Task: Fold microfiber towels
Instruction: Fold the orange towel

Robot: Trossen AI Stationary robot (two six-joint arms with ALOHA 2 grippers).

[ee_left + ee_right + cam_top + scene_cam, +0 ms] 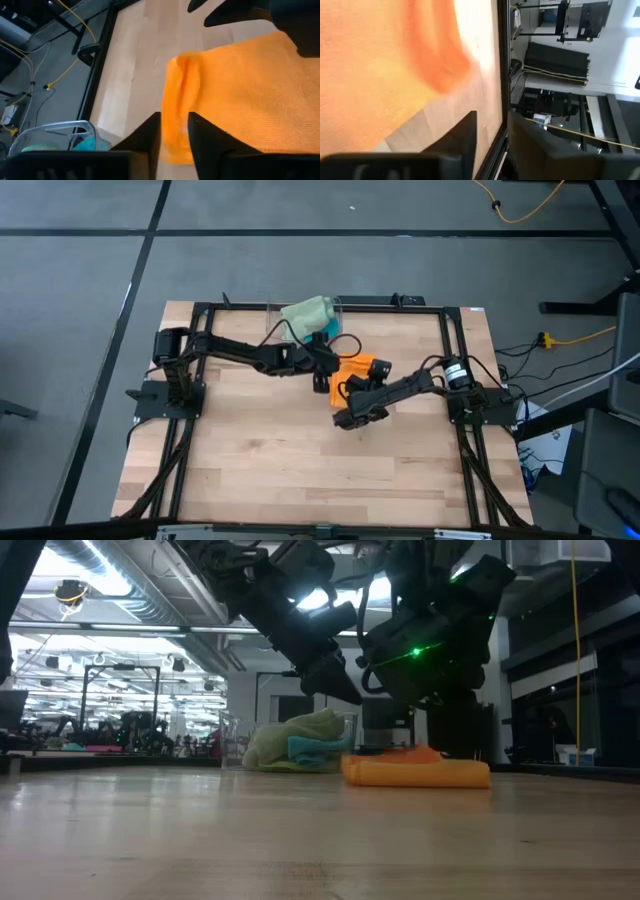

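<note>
Towels: one orange (350,370), one sage (307,313), one teal (315,751); two arms.

I see one towel (352,369) mid-table between both grippers; the other towels (308,313) sit behind it in the bin (336,305).

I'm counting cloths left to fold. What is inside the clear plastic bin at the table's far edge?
Inside the clear plastic bin: a pale sage green microfiber towel heaped on top, and a teal blue microfiber towel peeking out beneath it. Anything lower is covered by them.
</note>
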